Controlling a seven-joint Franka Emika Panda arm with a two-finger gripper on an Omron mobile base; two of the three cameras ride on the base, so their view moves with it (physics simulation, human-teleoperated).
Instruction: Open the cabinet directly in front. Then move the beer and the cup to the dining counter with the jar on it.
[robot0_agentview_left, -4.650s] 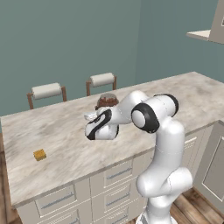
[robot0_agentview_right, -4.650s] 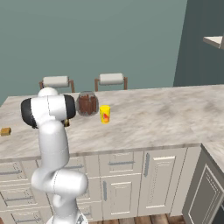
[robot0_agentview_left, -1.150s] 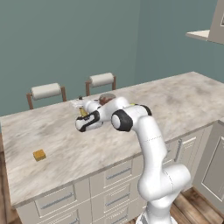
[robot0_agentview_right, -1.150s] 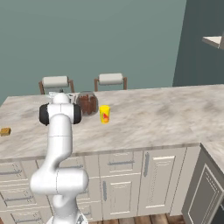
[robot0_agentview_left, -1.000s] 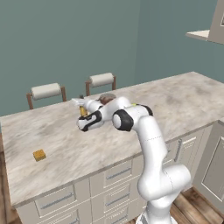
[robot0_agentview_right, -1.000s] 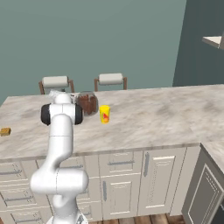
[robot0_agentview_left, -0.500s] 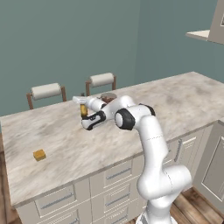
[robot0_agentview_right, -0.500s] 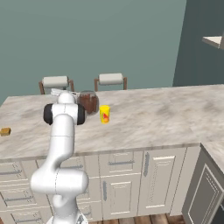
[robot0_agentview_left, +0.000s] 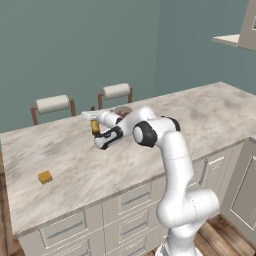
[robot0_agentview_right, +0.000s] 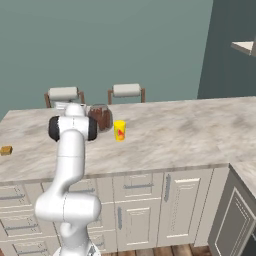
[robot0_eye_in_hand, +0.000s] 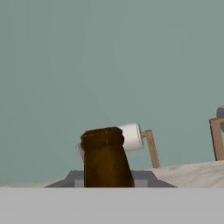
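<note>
You have the gripper (robot0_agentview_left: 93, 121) clenched on the slim dark brown glass beer bottle (robot0_agentview_left: 95, 127) over the beige marble tabletop (robot0_agentview_left: 210, 110), left of the yellow cup (robot0_agentview_right: 119, 130); next, lower and release it.

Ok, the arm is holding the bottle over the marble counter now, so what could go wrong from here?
The gripper is shut on the slim dark brown glass beer bottle, near its neck, so it might swing or slip as it is lowered. The squat clear glass jar stands close beside it, and a sideways move could knock it. The small yellow cup stands just beyond the jar.
</note>
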